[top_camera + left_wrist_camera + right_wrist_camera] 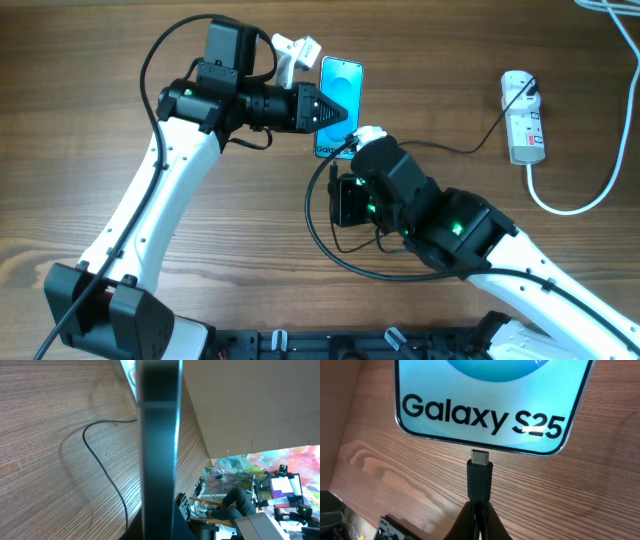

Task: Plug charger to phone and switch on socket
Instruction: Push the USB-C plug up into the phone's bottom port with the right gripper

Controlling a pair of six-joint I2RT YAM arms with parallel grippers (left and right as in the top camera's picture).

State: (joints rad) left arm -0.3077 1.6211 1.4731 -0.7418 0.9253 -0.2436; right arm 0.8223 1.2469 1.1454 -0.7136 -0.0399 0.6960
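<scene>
My left gripper (335, 108) is shut on the phone (341, 85) and holds it by its front and back, cyan screen up, above the table. In the left wrist view the phone (159, 450) shows edge-on as a dark upright bar between the jaws of the left gripper (160, 529). My right gripper (480, 512) is shut on the charger plug (480, 477). The plug's metal tip (480, 455) meets the middle of the bottom edge of the phone (485, 415), under the "Galaxy S25" text. The charger cable (470, 150) runs right to the white socket (525, 120).
A thick white lead (590, 195) loops from the socket toward the table's right edge. A thin black cable (102, 467) lies curved on the wood below the phone. Black robot cables (335, 250) hang by the right arm. Beyond the table edge a cluttered room shows.
</scene>
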